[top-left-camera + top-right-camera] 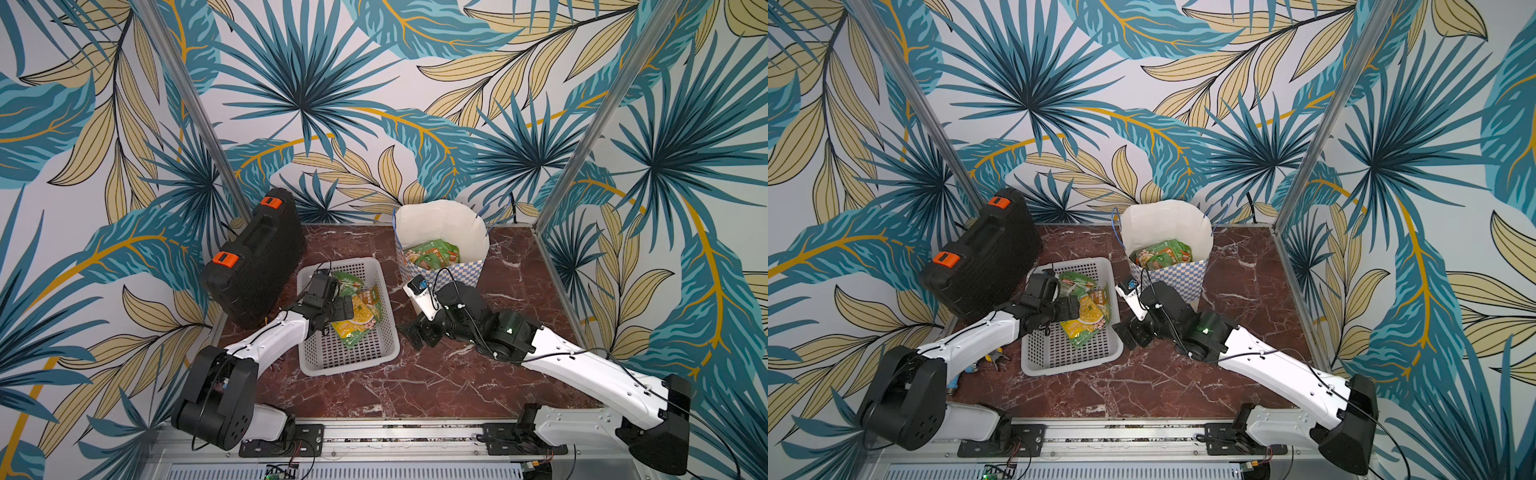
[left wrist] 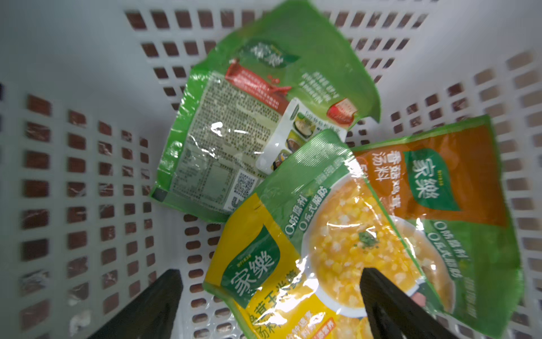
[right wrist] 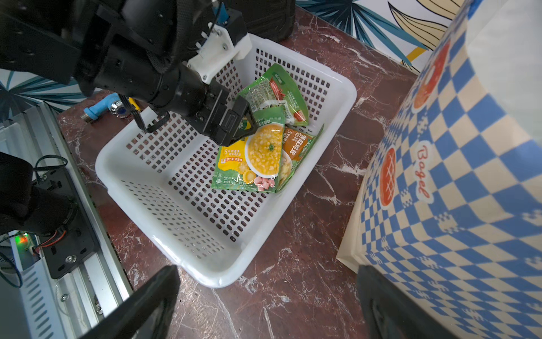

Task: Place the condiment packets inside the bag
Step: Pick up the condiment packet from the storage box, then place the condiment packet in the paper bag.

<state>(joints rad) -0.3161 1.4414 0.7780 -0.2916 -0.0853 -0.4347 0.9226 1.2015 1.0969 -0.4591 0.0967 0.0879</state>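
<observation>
Left fingers (image 2: 146, 308) hang spread over packets (image 2: 337, 234) in the white basket (image 2: 73, 88); right fingers (image 3: 146, 302), also spread, hover beside the bag (image 3: 454, 190). Only top views show more packets (image 1: 432, 252) inside it.

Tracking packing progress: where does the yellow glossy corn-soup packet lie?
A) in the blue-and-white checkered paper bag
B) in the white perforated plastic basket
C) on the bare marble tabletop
B: the yellow glossy corn-soup packet lies on the floor of the white perforated plastic basket, below the open left gripper.

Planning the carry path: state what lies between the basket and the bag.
Only bare marble tabletop, shown in the right wrist view; the open right gripper hangs near it.
</observation>
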